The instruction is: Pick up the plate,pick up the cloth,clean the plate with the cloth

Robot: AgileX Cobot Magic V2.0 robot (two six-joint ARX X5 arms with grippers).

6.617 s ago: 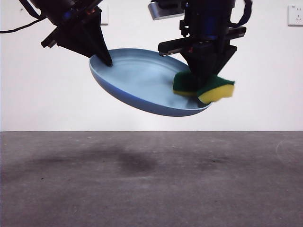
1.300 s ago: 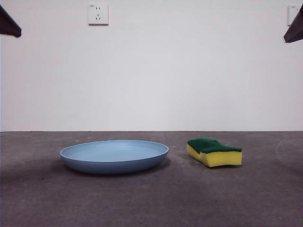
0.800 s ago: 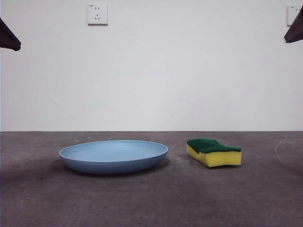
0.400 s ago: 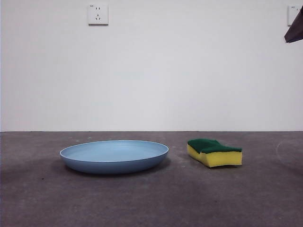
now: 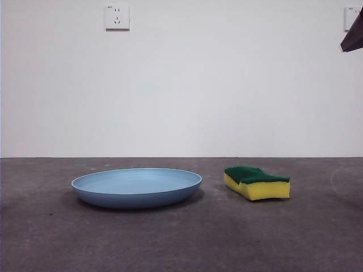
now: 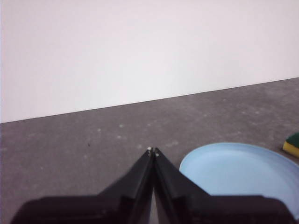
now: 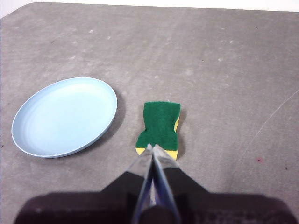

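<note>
Change since earlier: both arms have let go and pulled away; the plate and sponge, once held up in the air together, now lie on the tabletop, and the black tip that showed at the front view's upper left corner is gone from it.
Plate: the light-blue plate (image 5: pixel 136 187) sits flat and upright on the grey tabletop (image 5: pixel 181 243), nothing resting in it.
Sponge: the yellow sponge (image 5: pixel 257 182) lies on the tabletop beside the plate, green scouring face up, close to the plate's rim but apart from it.
Left hand: the left hand (image 6: pixel 153 150) hangs above the tabletop with its two black jaws pressed together, tips meeting, pinching nothing; the plate's rim (image 6: pixel 243 175) lies just beside it in its wrist view, and a corner of the sponge (image 6: pixel 293 143) shows at the picture's edge.
Right hand: the right hand (image 7: pixel 153 148) is raised over the tabletop, jaws pressed together and empty; its tips appear over the near end of the sponge (image 7: pixel 159 123), with the plate (image 7: pixel 64 115) off to one side.
Front view corner: one black tip (image 5: pixel 354 35) shows at the upper right.
Wall: a white socket plate (image 5: pixel 117 17) is mounted high on the white wall.
</note>
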